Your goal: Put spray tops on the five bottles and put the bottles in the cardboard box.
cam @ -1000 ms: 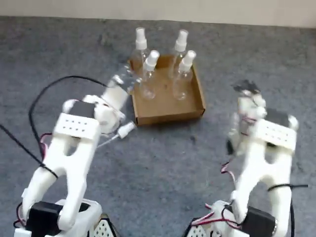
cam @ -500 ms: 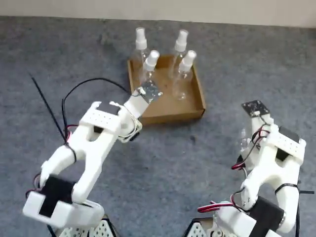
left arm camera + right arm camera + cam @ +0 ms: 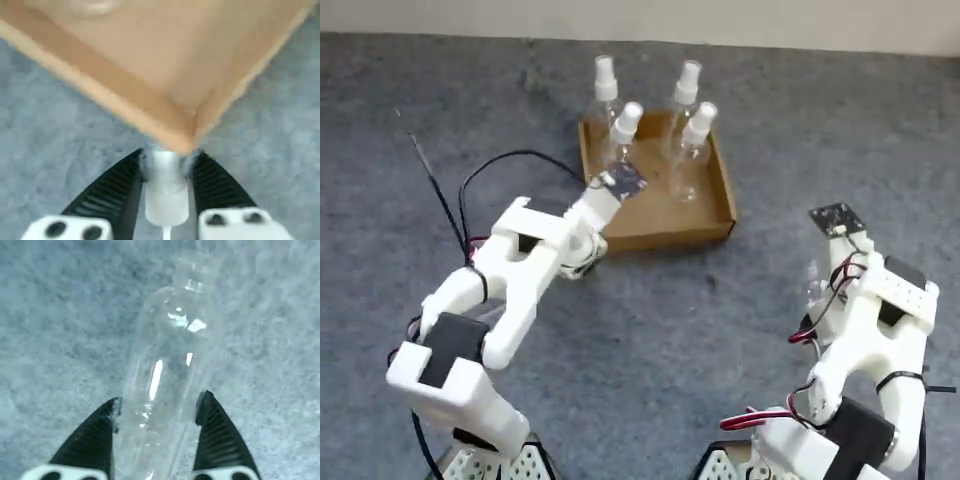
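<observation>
My left gripper (image 3: 167,159) is shut on a white spray top (image 3: 164,192), right at the front left corner of the cardboard box (image 3: 185,137). From the high view, this gripper (image 3: 584,258) sits against the box (image 3: 660,228) wall. Several clear bottles with white spray tops (image 3: 622,150) stand at the box, two at its back edge. My right gripper (image 3: 160,401) is shut on a clear bottle (image 3: 167,365) with no top on it, held over the grey carpet. In the high view that gripper (image 3: 816,292) and bottle (image 3: 811,278) are at the right, well apart from the box.
Grey carpet (image 3: 700,330) covers the whole floor between the two arms. A black cable (image 3: 490,165) loops left of the box. A pale wall strip (image 3: 770,20) runs along the far edge.
The right arm drew back toward the front right with the bottle, then stayed still. The left arm swung its elbow forward and stretched out, keeping the spray top at the box's front left corner.
</observation>
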Controlling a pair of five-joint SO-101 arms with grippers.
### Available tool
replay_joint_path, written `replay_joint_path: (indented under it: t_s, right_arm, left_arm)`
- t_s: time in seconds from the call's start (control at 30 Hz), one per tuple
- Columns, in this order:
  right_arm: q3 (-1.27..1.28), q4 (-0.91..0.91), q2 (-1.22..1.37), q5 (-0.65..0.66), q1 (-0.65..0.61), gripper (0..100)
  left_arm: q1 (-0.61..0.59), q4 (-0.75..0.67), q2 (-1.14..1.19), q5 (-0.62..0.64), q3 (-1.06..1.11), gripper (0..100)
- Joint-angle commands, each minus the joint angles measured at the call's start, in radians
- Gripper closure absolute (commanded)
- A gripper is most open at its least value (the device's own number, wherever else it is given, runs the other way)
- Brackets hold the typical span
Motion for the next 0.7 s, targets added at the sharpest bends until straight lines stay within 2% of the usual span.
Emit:
replay_joint_path:
  t_s: [0.0,0.1,0.2,0.27,0.37,0.5,0.6,0.67]
  right_arm:
    - [-0.002,-0.019,-0.001,0.008,0.008,99.5]
    - [-0.002,-0.019,0.002,0.005,0.007,99.2]
    - [-0.010,-0.016,0.002,-0.008,0.005,98.9]
    - [-0.053,-0.012,0.007,-0.087,0.005,95.4]
    - [-0.133,0.002,0.007,-0.201,0.005,85.3]
    - [-0.211,0.110,0.007,-0.222,-0.042,74.2]
    - [-0.245,0.143,0.008,-0.229,-0.077,71.9]
    - [-0.272,0.140,0.010,-0.279,-0.084,71.9]
  left_arm:
    - [-0.099,-0.012,-0.002,-0.005,-0.036,100]
    - [-0.160,0.031,-0.002,0.011,-0.061,100]
    - [-0.219,0.092,-0.002,0.152,-0.133,100]
    - [-0.242,0.161,-0.002,0.258,-0.205,100]
    - [-0.237,0.275,-0.002,0.391,-0.306,100]
    - [-0.189,0.353,-0.001,0.485,-0.364,100]
    - [-0.165,0.358,-0.001,0.539,-0.361,100]
    - [-0.163,0.358,0.005,0.552,-0.360,100]
